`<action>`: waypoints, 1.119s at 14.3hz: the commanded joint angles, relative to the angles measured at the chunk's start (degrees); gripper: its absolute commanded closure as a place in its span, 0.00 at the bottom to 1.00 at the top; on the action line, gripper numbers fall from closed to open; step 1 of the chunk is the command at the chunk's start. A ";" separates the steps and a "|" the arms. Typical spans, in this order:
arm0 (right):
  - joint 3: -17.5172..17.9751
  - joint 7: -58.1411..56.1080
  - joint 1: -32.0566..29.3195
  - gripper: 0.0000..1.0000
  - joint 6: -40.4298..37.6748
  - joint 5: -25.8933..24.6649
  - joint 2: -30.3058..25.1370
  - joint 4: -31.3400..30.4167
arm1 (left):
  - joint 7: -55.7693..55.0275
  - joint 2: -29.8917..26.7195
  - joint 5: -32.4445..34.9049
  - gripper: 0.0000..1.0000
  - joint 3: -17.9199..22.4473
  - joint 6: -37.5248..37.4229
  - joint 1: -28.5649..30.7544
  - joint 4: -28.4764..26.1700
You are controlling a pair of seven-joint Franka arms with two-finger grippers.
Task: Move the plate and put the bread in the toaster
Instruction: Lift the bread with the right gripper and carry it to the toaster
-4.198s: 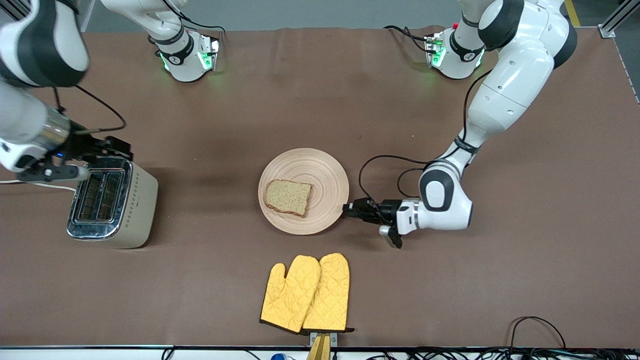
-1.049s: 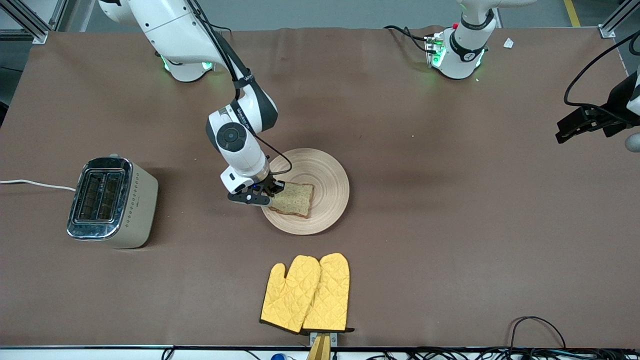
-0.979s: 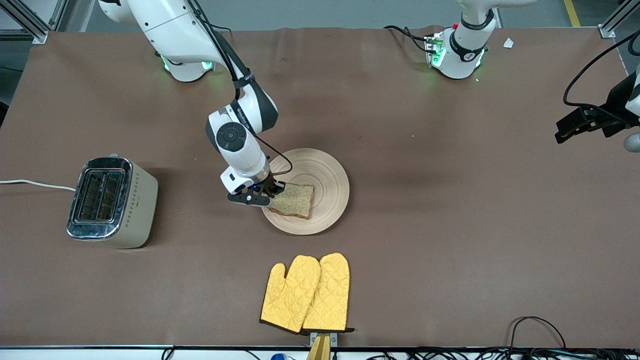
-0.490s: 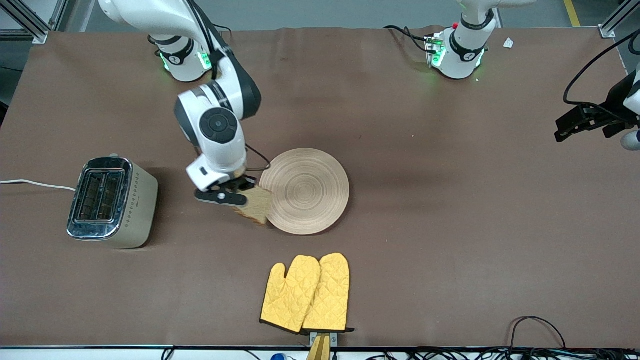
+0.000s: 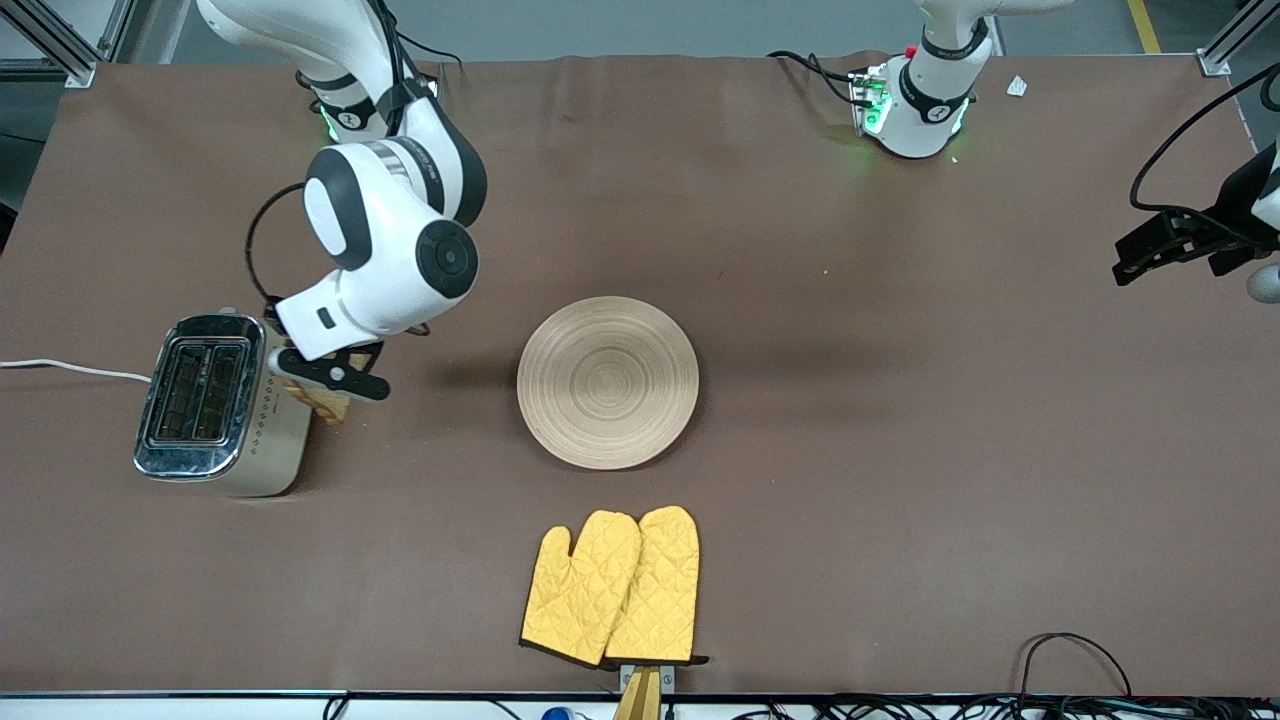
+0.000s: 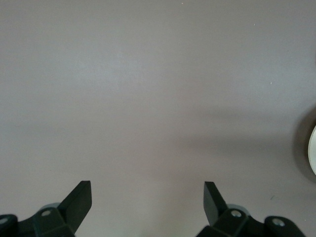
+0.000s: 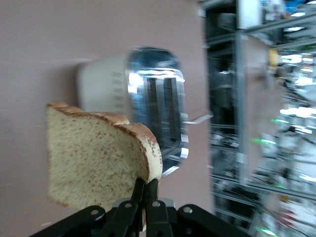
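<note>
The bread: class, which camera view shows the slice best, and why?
The right wrist view: the bread fills its lower left, its edge pinched in the right gripper, toaster near. The front view shows only a corner under that gripper. The left wrist view shows none.

Even overhead light gives soft shadows on my table [image 5: 900, 450]. Glare whitens the toaster [image 7: 153, 106] top, and my right wrist view's background smears with blur.

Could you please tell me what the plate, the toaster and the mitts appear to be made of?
The plate looks like pale matte wood, given its concentric ring grain. The toaster has a mirror-bright, probably metal, top and cream matte sides. The mitts look like yellow quilted fabric with diamond stitching.
</note>
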 commanded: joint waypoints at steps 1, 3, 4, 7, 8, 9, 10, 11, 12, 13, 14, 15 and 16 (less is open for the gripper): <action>0.42 -0.55 -2.35 1.00 -3.52 -5.81 0.34 -0.14 | 0.64 -0.25 0.74 0.00 0.22 -0.26 -0.32 -0.03; 0.42 -5.64 -3.94 1.00 -4.14 -11.17 0.34 -0.49 | 0.90 -0.33 0.83 0.00 0.22 -0.26 -0.32 0.05; 0.42 -8.36 -5.16 1.00 -4.14 -12.93 0.34 -0.40 | 1.07 -0.42 0.92 0.00 0.22 -0.35 -0.32 0.05; 0.42 -14.08 -9.03 1.00 -4.23 -15.93 0.34 -0.40 | 2.57 -0.51 1.00 0.00 0.22 -0.53 -0.14 0.05; 0.42 -16.36 -9.74 0.99 -4.93 -15.94 0.34 -0.49 | 2.66 -0.51 0.92 0.00 0.22 -0.61 -0.23 -0.03; 0.42 -18.21 -10.01 0.99 -5.80 -15.94 0.34 -0.49 | 2.66 -0.51 0.92 0.00 0.22 -0.61 -0.23 -0.03; 0.42 -19.97 -10.36 0.99 -6.25 -16.02 0.60 -0.58 | 2.75 -0.51 0.74 0.00 0.14 -0.61 -0.23 -0.12; 0.42 -21.12 -10.71 0.99 -6.25 -16.11 1.12 -0.58 | 2.75 -0.51 0.48 0.00 0.14 -0.61 -0.32 -0.12; 0.42 -21.91 -10.71 0.99 -6.25 -16.29 1.39 -0.58 | 2.75 -0.51 0.48 0.00 0.14 -0.61 -0.49 -0.12; 0.50 -22.18 -10.71 0.99 -6.25 -16.29 1.83 -0.58 | 2.75 -0.68 0.48 0.00 0.14 -0.70 -0.49 -0.38; 0.51 -22.19 -10.63 0.99 -6.16 -16.29 2.35 -0.49 | 2.75 -1.21 0.48 0.00 0.05 -1.22 -0.58 -1.25; 0.51 -22.10 -10.54 0.99 -5.90 -16.46 2.71 -0.49 | 2.75 -1.39 0.48 0.00 0.05 -1.32 -0.67 -1.35; 0.51 -22.10 -10.28 0.99 -5.73 -16.72 3.32 -0.40 | 2.66 -1.39 0.48 0.00 -0.04 -1.32 -0.76 -1.35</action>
